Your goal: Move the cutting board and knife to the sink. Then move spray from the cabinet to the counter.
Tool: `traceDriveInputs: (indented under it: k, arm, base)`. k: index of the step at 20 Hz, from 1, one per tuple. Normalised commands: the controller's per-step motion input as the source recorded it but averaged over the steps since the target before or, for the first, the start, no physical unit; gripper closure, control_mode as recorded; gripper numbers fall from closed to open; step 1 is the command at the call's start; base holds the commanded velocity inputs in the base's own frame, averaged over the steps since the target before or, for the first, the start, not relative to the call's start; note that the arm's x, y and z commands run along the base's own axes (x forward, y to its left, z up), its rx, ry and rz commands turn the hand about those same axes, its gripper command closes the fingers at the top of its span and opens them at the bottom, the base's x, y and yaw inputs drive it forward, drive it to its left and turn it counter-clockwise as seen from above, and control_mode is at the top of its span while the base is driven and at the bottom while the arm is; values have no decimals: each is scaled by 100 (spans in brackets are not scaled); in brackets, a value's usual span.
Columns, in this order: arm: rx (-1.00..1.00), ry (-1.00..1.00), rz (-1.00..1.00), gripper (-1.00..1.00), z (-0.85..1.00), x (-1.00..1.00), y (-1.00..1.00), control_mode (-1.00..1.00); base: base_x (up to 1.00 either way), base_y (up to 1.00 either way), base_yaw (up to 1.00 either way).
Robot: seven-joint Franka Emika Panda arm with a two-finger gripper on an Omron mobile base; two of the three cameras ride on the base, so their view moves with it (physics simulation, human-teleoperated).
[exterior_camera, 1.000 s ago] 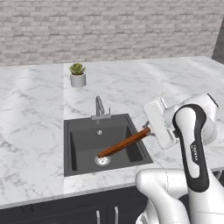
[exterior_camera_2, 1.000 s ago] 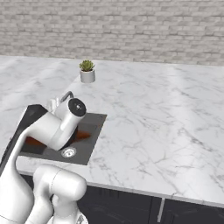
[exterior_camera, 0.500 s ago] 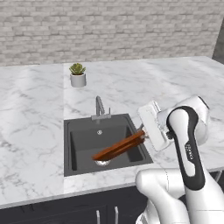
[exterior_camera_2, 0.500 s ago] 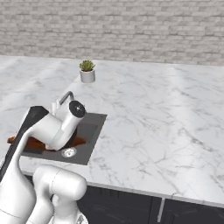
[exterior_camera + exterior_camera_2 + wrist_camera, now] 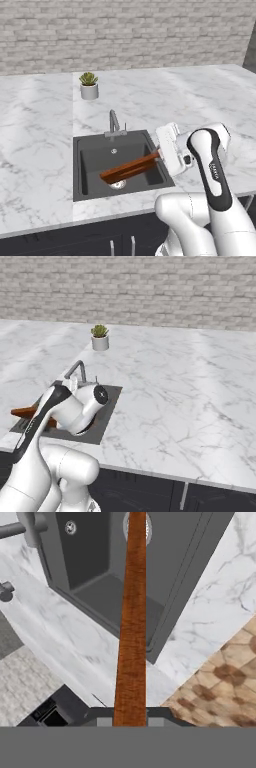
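Holding the board (image 5: 131, 169) by its right end, the pincer (image 5: 161, 156) is closed on it, at the right rim of the sink (image 5: 90, 165). The board is seen edge-on and slopes down to the left, with its low end over the drain (image 5: 118, 184) and its high end at the rim. In the hand view the board (image 5: 133, 619) runs straight away from the pincer toward the drain.

To do this step well, I think the arm should lower the held end until the board rests inside the basin, and only then open. If it opens now, the board can drop and hit the bottom hard, or stay leaning on the rim. The tap (image 5: 114, 121) at the far side is well apart from the board, so there is room. The plant (image 5: 89, 85) stands far on the desk (image 5: 200, 100).
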Motion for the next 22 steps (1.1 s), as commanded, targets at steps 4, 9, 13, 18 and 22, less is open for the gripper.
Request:
traceDriveInputs:
  k: [4, 9, 13, 18, 22]
  arm:
    - [9, 0, 0, 100, -25, 41, 6, -100]
    - [3, -1, 0, 100, -27, 61, 8, -100]
    - [0, -1, 0, 100, -28, 80, 3, -100]
    - [0, 0, 0, 100, -29, 74, 1, -100]
    - [-2, 0, 0, 100, -45, 60, 0, -100]
  base:
    - [0, 0, 0]
    - [0, 0, 0]
    - [0, 0, 0]
    - [0, 0, 0]
    - [0, 0, 0]
